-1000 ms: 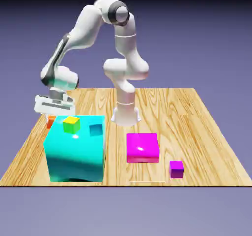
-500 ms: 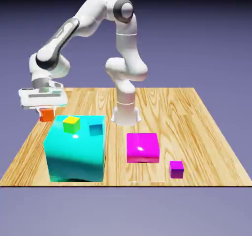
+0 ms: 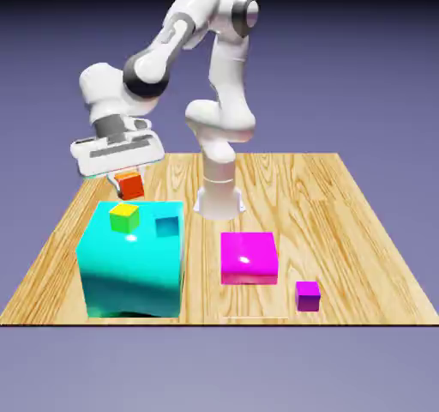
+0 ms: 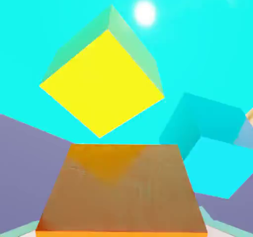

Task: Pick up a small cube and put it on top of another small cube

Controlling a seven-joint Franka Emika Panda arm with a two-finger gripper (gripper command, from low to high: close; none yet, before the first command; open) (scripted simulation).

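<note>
The white arm's two-finger gripper (image 3: 126, 177) is clamped on the tiny plain orange cube (image 3: 130, 184), which hangs in the air clear of every surface, just above the far edge of the big glossy cyan block (image 3: 133, 269). That block stands on the wooden plank table (image 3: 343, 221) toward the exterior view's left. On its top face sit two small cubes, apart from each other: a small yellow-green cube (image 3: 124, 217) nearer the exterior view's left, and the tiny teal cube (image 3: 167, 226) to the right of it, a shade darker than the block beneath. The orange cube is up behind the yellow-green one, closer to it than to the teal cube, and touches neither. From the hand view the orange cube (image 4: 121, 189) fills the lower middle, large enough to hide the fingertips that pinch it; beyond it lies the yellow-green cube (image 4: 101, 83) turned corner-on against the cyan top (image 4: 197, 43), with the teal cube (image 4: 202, 125) off to one side, partly cut by the block's edge. Further along the table in the exterior view, a flat glossy magenta block (image 3: 249, 257) lies near the middle, and a small purple cube (image 3: 308, 295) rests just beyond it toward the near right, well apart from the cyan block.
</note>
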